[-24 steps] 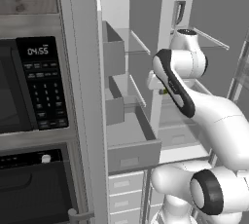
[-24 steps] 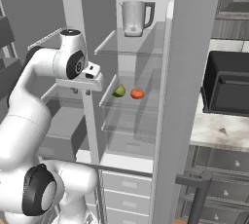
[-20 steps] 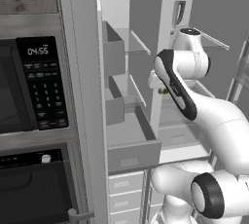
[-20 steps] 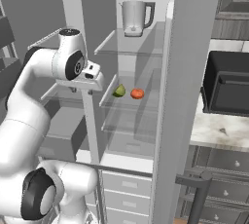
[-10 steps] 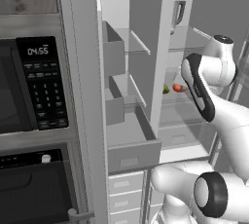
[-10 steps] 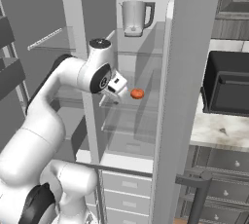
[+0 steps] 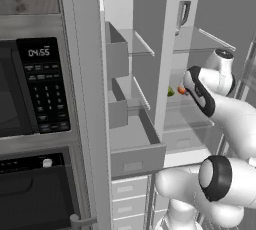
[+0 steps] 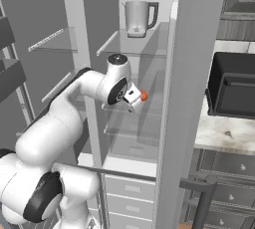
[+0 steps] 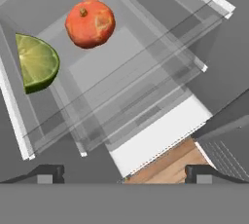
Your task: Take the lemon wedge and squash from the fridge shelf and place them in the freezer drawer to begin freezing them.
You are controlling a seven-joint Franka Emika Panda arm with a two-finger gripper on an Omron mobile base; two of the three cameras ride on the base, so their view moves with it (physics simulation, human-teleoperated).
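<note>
On the fridge shelf [image 9: 146, 55], the lemon wedge [image 9: 35, 62] and the squash [image 9: 90, 23] are lying just beside each other without touching. Seen through the hand view, the wedge is showing its cut green-yellow face, with its curved rind facing the lower right and its long axis running roughly top to bottom. The squash is roundish, its small stem end pointing toward the upper left. From the left base view, both items [image 7: 171, 92] [image 7: 181, 90] are sitting beside the arm's wrist. The gripper [image 9: 124, 172] is hovering above the shelf, its fingertips [image 9: 48, 173] standing wide apart and holding nothing. Below the shelf level, the freezer drawer [image 7: 136, 156] is standing pulled out, its front panel facing the base
</note>
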